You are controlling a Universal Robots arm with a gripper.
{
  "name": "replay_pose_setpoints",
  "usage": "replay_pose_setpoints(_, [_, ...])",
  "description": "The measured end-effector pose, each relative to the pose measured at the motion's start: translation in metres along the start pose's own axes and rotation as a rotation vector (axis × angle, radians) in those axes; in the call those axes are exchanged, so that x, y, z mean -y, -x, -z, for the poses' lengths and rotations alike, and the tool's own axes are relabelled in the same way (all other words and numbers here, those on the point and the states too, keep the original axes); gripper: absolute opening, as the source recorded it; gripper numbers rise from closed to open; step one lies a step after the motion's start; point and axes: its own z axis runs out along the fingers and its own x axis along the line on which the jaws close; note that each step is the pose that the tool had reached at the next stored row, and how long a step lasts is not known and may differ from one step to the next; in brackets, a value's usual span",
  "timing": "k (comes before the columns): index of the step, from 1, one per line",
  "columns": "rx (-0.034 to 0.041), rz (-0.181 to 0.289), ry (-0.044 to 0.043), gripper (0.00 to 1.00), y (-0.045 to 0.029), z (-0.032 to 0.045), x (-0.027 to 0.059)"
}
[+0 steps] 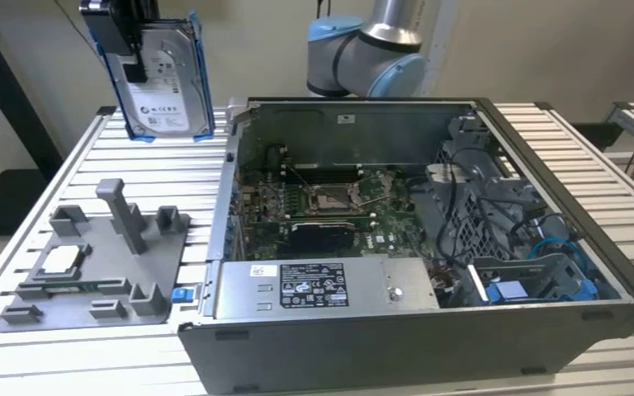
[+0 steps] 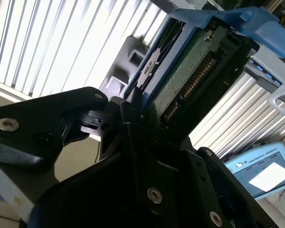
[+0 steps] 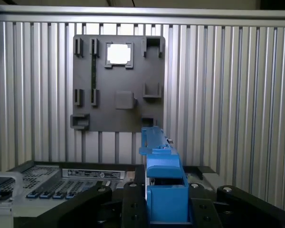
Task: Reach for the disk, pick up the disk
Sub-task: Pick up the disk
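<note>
The disk (image 1: 168, 82), a silver-grey drive with a white label in a blue plastic frame, hangs upright in the air above the table's far corner, at the exterior view's left. My gripper (image 1: 130, 37) is shut on its upper part, well clear of the table. The second wrist view looks along the disk (image 2: 190, 71), showing its green board and blue frame clamped between the black fingers (image 2: 130, 118). In the first wrist view the blue frame edge of the disk (image 3: 162, 185) sits between the two fingers (image 3: 133, 204).
An open computer case (image 1: 405, 351) takes up the middle and the exterior view's right of the slatted table (image 1: 163, 165). A grey fixture plate (image 1: 158, 264) with upright posts and a small square silver chip (image 1: 62, 258) lies directly below the held disk. The arm's base (image 1: 366, 54) stands behind the case.
</note>
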Motion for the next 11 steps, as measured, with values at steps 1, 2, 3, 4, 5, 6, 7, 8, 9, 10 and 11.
replay_pose_setpoints(1, [0.0000, 0.000, 0.0003, 0.00, 0.0000, 0.0001, 0.0033])
replay_pose_setpoints(2, [0.0000, 0.000, 0.0007, 0.00, -0.0001, 0.0002, 0.0067])
replay_pose_setpoints(3, [0.0000, 0.000, 0.0011, 0.00, -0.0001, 0.0002, 0.0101])
replay_pose_setpoints(4, [0.0000, 0.000, 0.0015, 0.00, -0.0001, 0.0003, 0.0137])
replay_pose_setpoints(5, [0.0000, 0.000, 0.0019, 0.00, -0.0002, 0.0004, 0.0170])
replay_pose_setpoints(6, [-0.0001, 0.000, 0.0023, 0.00, -0.0002, 0.0006, 0.0203])
replay_pose_setpoints(7, [0.0000, 0.000, 0.0026, 0.00, -0.0002, 0.0006, 0.0237])
replay_pose_setpoints(8, [0.0000, 0.000, 0.0030, 0.00, -0.0003, 0.0007, 0.0272])
replay_pose_setpoints(9, [0.0000, 0.000, 0.0035, 0.00, -0.0003, 0.0008, 0.0306])
replay_pose_setpoints(10, [0.0000, 0.000, 0.0039, 0.00, -0.0004, 0.0009, 0.0342])
replay_pose_setpoints(11, [0.0000, 0.000, 0.0044, 0.00, -0.0004, 0.0009, 0.0377])
